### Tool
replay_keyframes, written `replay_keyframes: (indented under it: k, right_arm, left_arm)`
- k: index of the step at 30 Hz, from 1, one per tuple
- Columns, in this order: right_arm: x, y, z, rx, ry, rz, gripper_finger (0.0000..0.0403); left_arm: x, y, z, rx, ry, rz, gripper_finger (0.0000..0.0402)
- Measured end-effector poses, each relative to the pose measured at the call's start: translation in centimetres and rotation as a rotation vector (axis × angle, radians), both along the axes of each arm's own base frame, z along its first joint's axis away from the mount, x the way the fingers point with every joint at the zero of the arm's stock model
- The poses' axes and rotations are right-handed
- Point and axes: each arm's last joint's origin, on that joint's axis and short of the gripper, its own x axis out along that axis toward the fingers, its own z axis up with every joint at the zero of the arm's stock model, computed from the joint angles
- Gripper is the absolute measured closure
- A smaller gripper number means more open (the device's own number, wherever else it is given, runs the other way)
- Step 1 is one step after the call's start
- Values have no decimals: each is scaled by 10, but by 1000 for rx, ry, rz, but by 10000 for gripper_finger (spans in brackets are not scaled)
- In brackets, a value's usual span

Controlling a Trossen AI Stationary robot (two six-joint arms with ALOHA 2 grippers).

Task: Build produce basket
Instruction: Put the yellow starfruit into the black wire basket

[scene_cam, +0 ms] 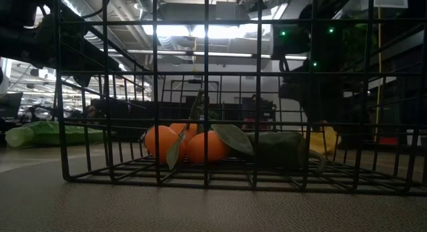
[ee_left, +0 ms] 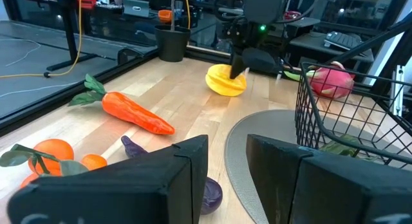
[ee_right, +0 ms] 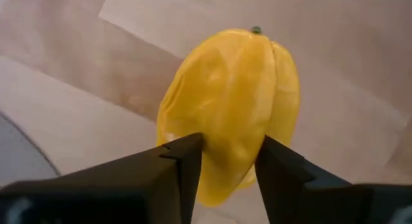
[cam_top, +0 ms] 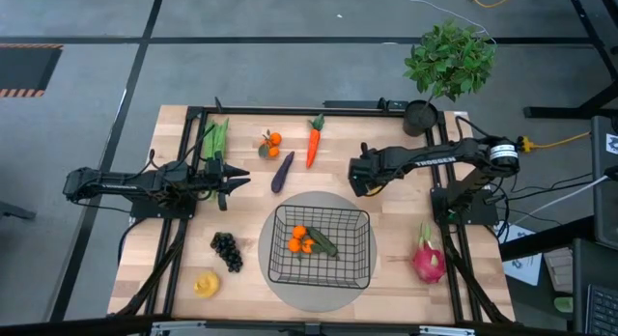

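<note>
Two dark fingers of the right hand [ee_right: 222, 163] straddle the narrow end of a ribbed, glossy yellow fruit [ee_right: 235, 102] lying on the desk beyond the black wire-mesh basket [cam_top: 322, 245]; gripped so near the tip, the smooth fruit could squirt out or swing on the way to the basket, which already holds an orange cluster [scene_cam: 183, 143] and a dark green piece. The left hand [cam_top: 235, 179] waits narrowly parted above the pale wooden desk [cam_top: 386, 268], a cluttered workshop behind.

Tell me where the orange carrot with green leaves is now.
In the high view, the orange carrot with green leaves lies on the wooden table's far side, between the purple eggplant and the right gripper.
</note>
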Motion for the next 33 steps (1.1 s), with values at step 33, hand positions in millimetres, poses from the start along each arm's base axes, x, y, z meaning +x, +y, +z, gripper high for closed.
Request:
replay_keyframes:
  k: [33]
  right_arm:
    - [70,84,168,-68,-605,1090,401]
  left_arm:
    - [0,0,0,0,0,0,304]
